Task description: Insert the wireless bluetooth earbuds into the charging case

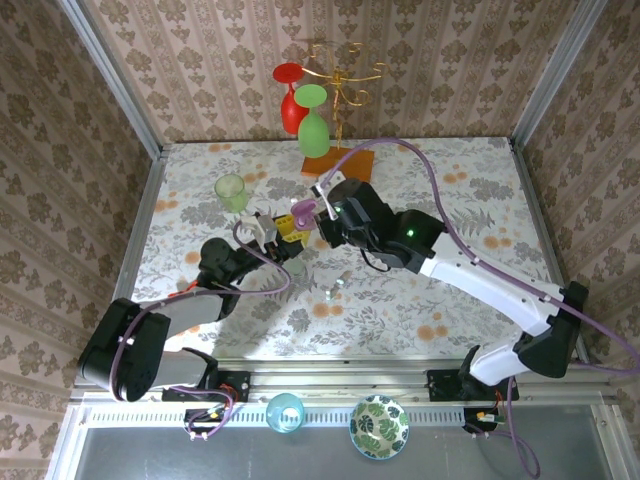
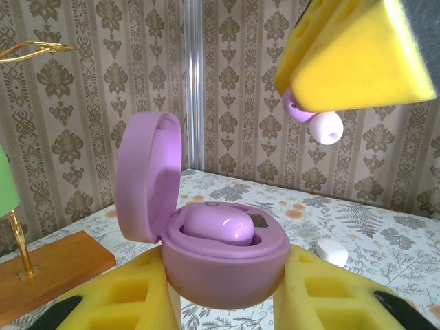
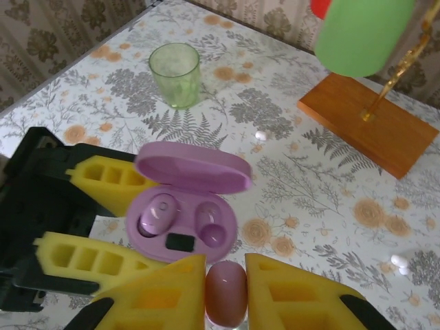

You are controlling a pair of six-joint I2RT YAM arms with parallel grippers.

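Pinching a pinkish earbud (image 3: pixel 225 292) end-on, my right hand (image 3: pixel 225 261) hangs just above the open purple charging case (image 3: pixel 182 223), which my left hand (image 2: pixel 230 297) clamps from both sides. The socket that looks empty lies just ahead, beside the seated bud (image 3: pixel 161 213). The floral surface (image 3: pixel 309 185) gives room; the green cup (image 3: pixel 175 74) stands well beyond.

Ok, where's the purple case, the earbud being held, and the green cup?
purple case (image 3: pixel 192 167), right wrist view, on its open lid.
held earbud (image 3: pixel 225 292), right wrist view, middle of the bud.
green cup (image 3: pixel 175 82), right wrist view, on its side wall.
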